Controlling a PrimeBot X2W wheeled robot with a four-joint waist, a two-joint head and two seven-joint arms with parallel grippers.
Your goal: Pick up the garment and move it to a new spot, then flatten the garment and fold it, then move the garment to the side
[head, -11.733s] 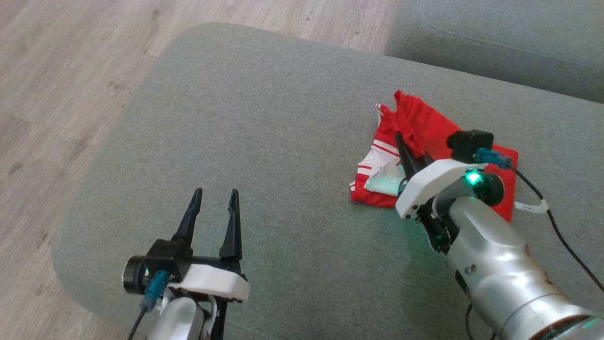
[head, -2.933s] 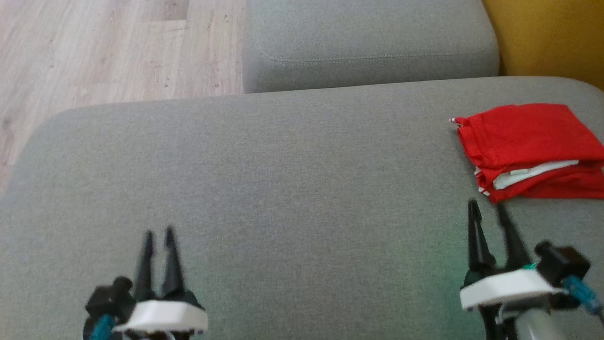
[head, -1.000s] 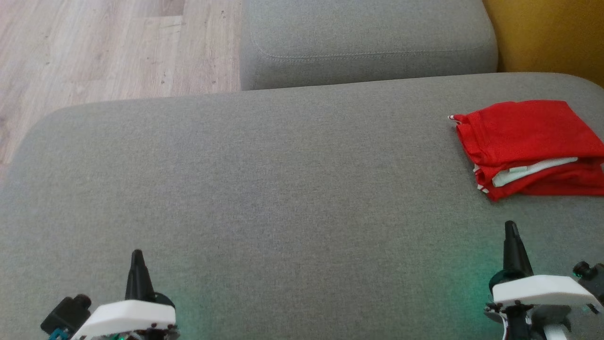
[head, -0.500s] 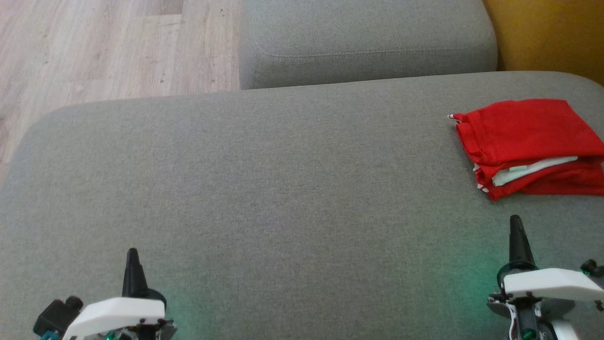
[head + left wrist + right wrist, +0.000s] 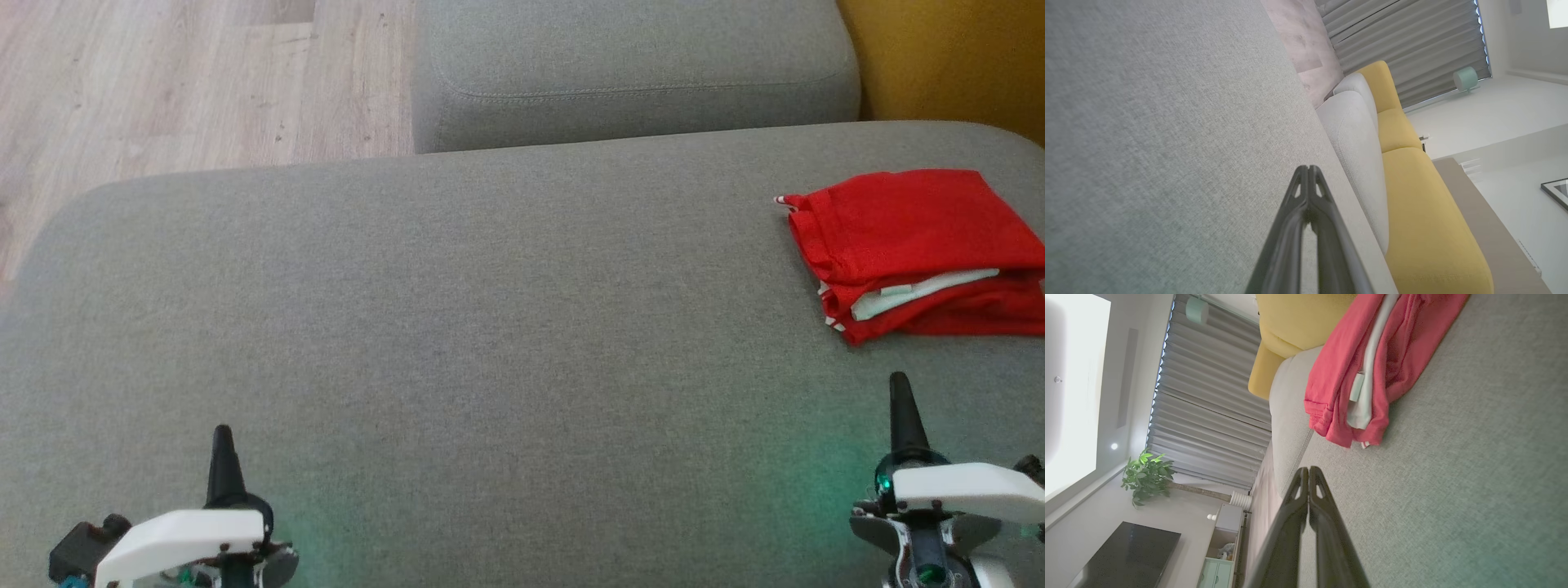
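The garment (image 5: 906, 229) is soft, matt red cloth with white trim, the cushion (image 5: 490, 327) is coarse grey woven fabric, and the floor (image 5: 163, 82) looks like pale, smooth wood.

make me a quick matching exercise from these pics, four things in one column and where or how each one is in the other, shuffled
Things:
1. garment
2. left gripper
3. right gripper
4. wooden floor

Places or states, as the head view shows them:
A. lower right, shut, empty, a little short of the red fabric
B. upper left, beyond the grey cushion
C. folded, lying at the cushion's right side
D. lower left, shut, empty, over bare grey upholstery

Pairs: 1-C; 2-D; 3-A; 4-B
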